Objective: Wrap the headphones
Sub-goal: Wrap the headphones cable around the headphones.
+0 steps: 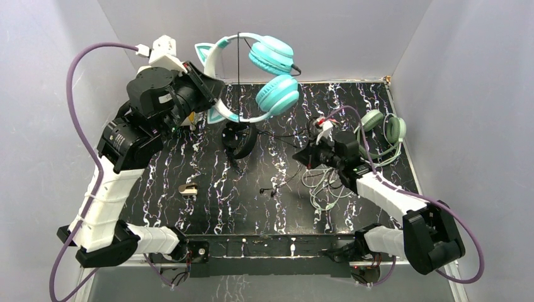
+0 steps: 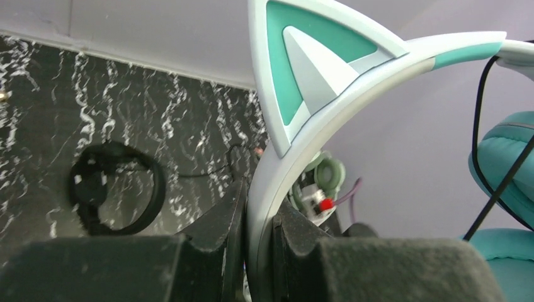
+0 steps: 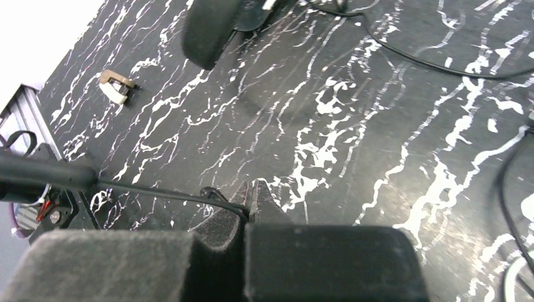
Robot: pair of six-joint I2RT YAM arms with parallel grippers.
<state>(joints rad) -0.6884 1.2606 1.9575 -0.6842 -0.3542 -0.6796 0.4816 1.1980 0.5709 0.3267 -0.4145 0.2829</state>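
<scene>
Left jaws clamped on teal headset [image 1: 277,94] band, arm raised | right jaws pinching black cable [image 3: 157,190], low

From the left wrist, the teal headphones [image 2: 504,163] run off the right edge, their band vanishing into the blurred left pincer [image 2: 258,214]. The green headphones [image 2: 329,173] peek partly from behind it. From the right wrist, the top edge cuts the black headphones [image 3: 208,28], and a black cable [image 3: 157,190] disappears into the closed right pincer [image 3: 249,196]. A tan object [image 1: 187,188] on the bench [image 1: 252,214] is too small to name.

No legible txt, labels or nos. in any view.
</scene>
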